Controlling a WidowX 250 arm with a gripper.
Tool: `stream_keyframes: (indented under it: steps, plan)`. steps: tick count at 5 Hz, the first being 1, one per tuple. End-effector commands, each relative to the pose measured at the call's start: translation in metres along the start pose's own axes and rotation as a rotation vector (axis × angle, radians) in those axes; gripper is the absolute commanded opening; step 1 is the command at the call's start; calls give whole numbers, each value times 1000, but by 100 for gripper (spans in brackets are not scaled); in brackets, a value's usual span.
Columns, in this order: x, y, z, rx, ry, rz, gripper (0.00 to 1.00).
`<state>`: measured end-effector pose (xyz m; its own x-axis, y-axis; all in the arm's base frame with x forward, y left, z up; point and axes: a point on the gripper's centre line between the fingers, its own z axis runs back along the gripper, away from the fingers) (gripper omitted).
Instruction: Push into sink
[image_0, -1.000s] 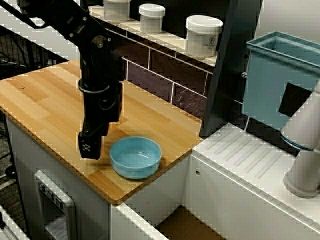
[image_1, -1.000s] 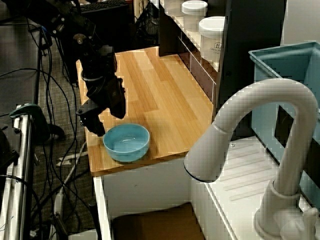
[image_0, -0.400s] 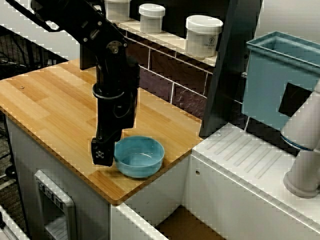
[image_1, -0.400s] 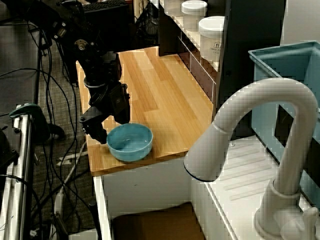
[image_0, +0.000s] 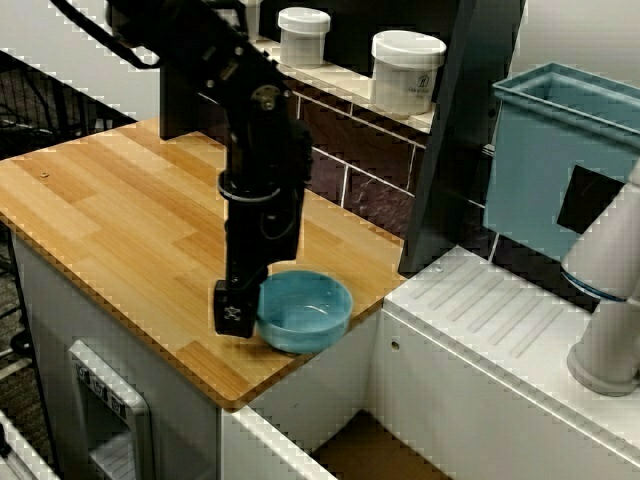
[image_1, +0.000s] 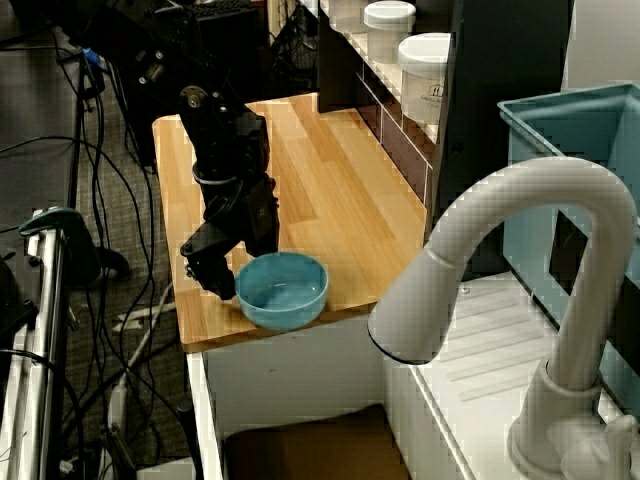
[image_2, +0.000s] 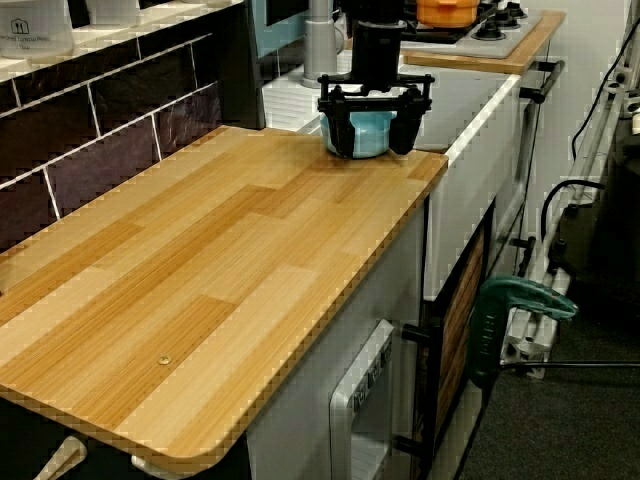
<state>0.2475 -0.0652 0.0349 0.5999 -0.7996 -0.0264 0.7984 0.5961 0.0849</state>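
Black gripper (image_2: 375, 120) down low on the wooden worktop (image_0: 120, 230), fingers spread wide and framing the blue bowl (image_0: 305, 310) from behind, one finger tip right up against its rim on the side away from the sink. The bowl sits upright near the worktop's end corner, just beside the white unit with its ribbed drainboard (image_0: 495, 315). The sink (image_1: 300, 450) lies below that edge, brownish floor showing, bowl not in it yet.
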Motion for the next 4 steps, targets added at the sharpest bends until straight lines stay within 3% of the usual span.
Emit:
stream_keyframes:
  steps: [1,4]
  plan:
    - [23,3,8,4,-14,-19,100]
    - [36,-23,10,8,7,-85,100]
